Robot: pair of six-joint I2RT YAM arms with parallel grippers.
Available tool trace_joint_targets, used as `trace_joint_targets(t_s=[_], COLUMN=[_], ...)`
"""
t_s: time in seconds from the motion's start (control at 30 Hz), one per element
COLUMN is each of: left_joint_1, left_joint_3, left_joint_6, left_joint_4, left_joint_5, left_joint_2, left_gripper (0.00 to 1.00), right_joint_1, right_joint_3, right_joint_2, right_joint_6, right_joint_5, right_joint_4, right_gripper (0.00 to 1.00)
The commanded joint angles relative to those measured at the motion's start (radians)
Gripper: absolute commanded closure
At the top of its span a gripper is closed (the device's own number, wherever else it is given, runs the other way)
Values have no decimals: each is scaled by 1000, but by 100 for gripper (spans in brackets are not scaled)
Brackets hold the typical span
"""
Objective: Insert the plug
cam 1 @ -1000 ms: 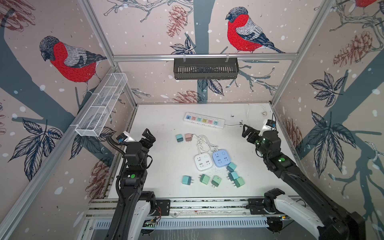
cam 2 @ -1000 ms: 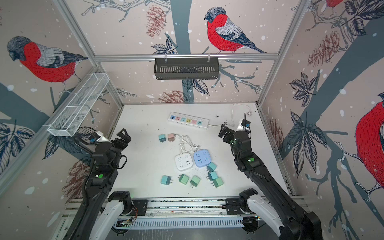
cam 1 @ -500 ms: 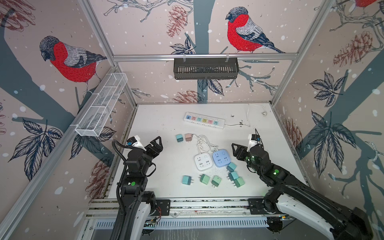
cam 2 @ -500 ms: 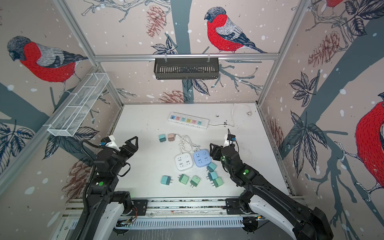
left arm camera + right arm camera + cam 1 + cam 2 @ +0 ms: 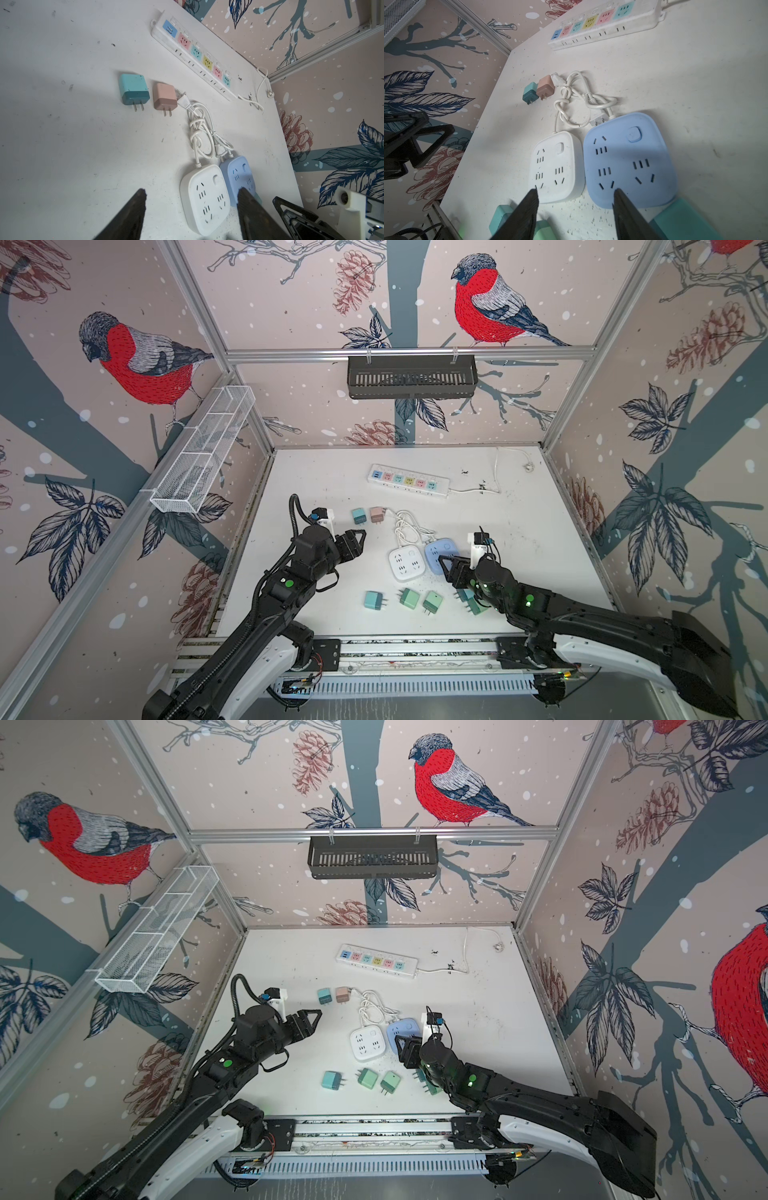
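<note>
Your left gripper [image 5: 358, 537] hovers over the white table [image 5: 532, 539], left of the two square sockets, with its jaws apart and empty. From its wrist camera the fingers [image 5: 133, 214] frame the white square socket [image 5: 204, 199]. Your right gripper [image 5: 445, 566] sits low at the near edge of the blue square socket [image 5: 440, 549], jaws also apart with nothing between them. Its wrist view shows the fingertips [image 5: 529, 203] straddling the line where the two sockets touch.

Every plug lies loose on the table. A teal plug [image 5: 358, 515] and a pink plug [image 5: 377, 514] lie side by side behind the sockets, next to the coiled white cords [image 5: 409, 529]. Three more lie in a row in front: a blue-green plug [image 5: 373, 600] and two green plugs [image 5: 409, 598]. A cluster of green plugs [image 5: 471, 605] sits under your right wrist, probably two or three, though the arm hides most of them. The long power strip [image 5: 409, 481] lies at the back, outlets facing up.
</note>
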Motion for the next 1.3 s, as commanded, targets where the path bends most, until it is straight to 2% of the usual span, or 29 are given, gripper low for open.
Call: trace_joint_targets(t_s=[0.0, 0.1, 0.17, 0.27, 0.53, 0.8, 1.1, 1.27], left_joint_1=[-82, -148, -164, -170, -177, -179, -181, -186], left_joint_3=[8, -2, -29, -81, -94, -109, -137, -219], left_joint_6=[-59, -86, -118, -156, -173, -185, -221, -256], left_joint_4=[58, 91, 134, 226, 271, 338, 381, 461], left_joint_5=[-98, -169, -173, -139, -150, -151, -118, -113], left_joint_2=[23, 49, 73, 113, 187, 237, 278, 278], left_gripper=[31, 30, 30, 30, 30, 29, 31, 31], right_joint_1=[17, 15, 11, 13, 2, -44, -37, 15], right_joint_3=[33, 62, 88, 142, 241, 325, 395, 378], right_joint_2=[37, 91, 135, 223, 441, 622, 732, 730], right_joint_6=[-1, -11, -23, -47, -61, -69, -63, -21], right_joint_5=[24, 26, 13, -23, -51, -149, -164, -106], right_joint_4=[66, 72, 75, 80, 80, 111, 89, 94], right_gripper=[42, 40, 40, 40, 40, 41, 47, 48])
